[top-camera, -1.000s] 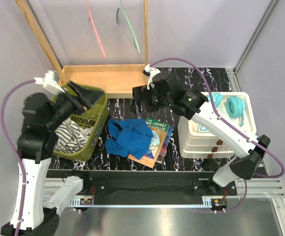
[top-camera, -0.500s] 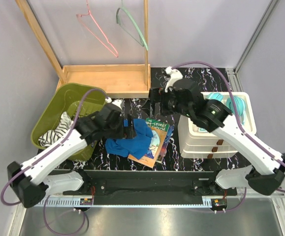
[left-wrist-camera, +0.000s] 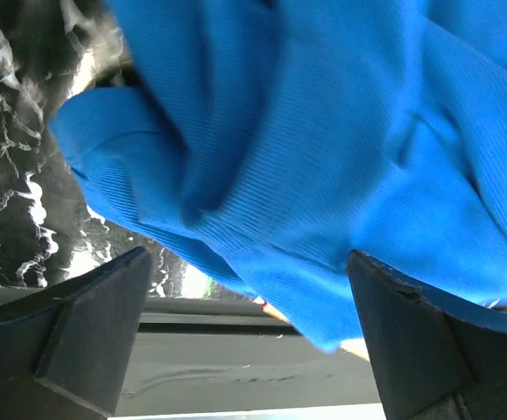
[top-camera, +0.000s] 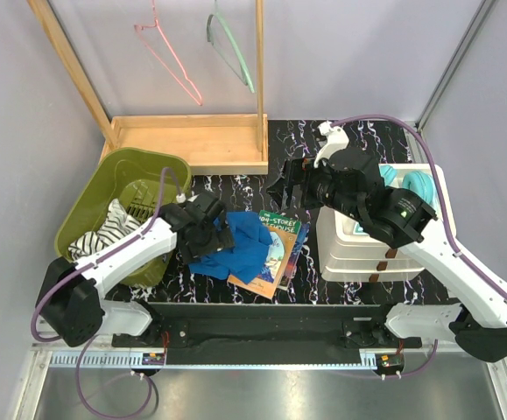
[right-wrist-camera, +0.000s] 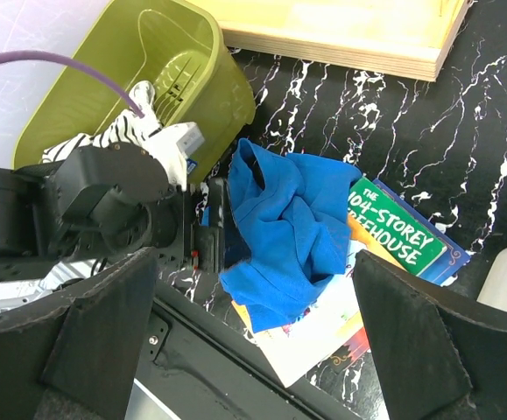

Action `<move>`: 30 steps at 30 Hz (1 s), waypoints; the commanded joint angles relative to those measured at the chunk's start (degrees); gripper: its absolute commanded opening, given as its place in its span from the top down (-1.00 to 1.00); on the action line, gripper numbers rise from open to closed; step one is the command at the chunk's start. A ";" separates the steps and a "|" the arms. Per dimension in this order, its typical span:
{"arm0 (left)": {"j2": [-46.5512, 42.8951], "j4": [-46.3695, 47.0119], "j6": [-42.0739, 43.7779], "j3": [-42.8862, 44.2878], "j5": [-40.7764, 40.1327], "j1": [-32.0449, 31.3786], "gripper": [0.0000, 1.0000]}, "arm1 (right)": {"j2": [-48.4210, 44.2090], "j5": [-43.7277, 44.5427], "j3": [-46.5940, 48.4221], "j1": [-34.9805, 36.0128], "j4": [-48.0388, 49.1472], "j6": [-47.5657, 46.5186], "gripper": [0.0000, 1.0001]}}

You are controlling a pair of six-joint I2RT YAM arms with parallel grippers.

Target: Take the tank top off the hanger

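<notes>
Left end effector [top-camera: 215, 234] [left-wrist-camera: 246, 258]: jaws spread wide, low over the left side of the tank top [top-camera: 237, 245] [left-wrist-camera: 306, 149]. In the left wrist view blue cloth fills the gap between the two dark fingers [left-wrist-camera: 87, 328], but they are not closed on it.

Right end effector [top-camera: 281, 181] [right-wrist-camera: 255, 258]: jaws also wide apart, nothing between them, held high over the middle of the table [top-camera: 235, 188] and angled down at the tank top [right-wrist-camera: 288, 227].

Tank top: bright blue, fine ribbed knit, soft and crumpled in a heap. It lies near the middle of the table's near edge, off both hangers. Its right part is draped over a glossy paperback book [top-camera: 281, 252] with a green title band.

Pink wire hanger [top-camera: 170, 54] and green hanger [top-camera: 229, 51]: thin, both bare, hanging inside the wooden frame [top-camera: 192, 140] at the far left corner. The frame is pale timber with a shallow tray base.

Left edge: olive plastic basket [top-camera: 117, 179], slotted walls, tilted, with a black-and-white striped cloth [top-camera: 111, 236] inside.

Right edge: white drawer unit [top-camera: 358, 249], boxy, with teal headphones [top-camera: 418, 188] on top.

Table surface: black with white marble veining. Pale grey walls surround it, and a metal rail runs below the near edge. Purple cables loop from both arms.
</notes>
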 commanded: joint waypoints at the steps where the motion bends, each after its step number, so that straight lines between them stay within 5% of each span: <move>1: -2.34 2.57 -11.90 -5.40 3.90 4.67 -0.98 | -0.58 1.16 -0.31 -0.19 0.26 1.30 -0.99; 9: 0.21 10.29 -18.07 -7.78 1.19 5.12 -0.98 | -0.67 -0.69 -1.10 -0.19 0.09 2.53 -0.99; 17: 3.20 11.10 -20.44 -6.20 1.18 5.03 -0.64 | -1.72 -0.69 -1.01 -0.19 -0.18 2.70 -0.99; 20: 2.76 11.10 -21.15 -7.69 0.48 4.94 -0.34 | -2.25 -0.08 -1.45 -0.19 -0.35 2.53 -0.99; 26: 1.18 10.66 -13.27 -2.44 -4.00 4.94 0.93 | -2.25 0.10 -1.36 -0.19 -0.27 2.09 -1.00; 30: -1.19 9.96 -3.06 9.31 -4.18 4.94 1.00 | -1.54 0.10 -0.66 -0.19 -0.18 1.39 -0.99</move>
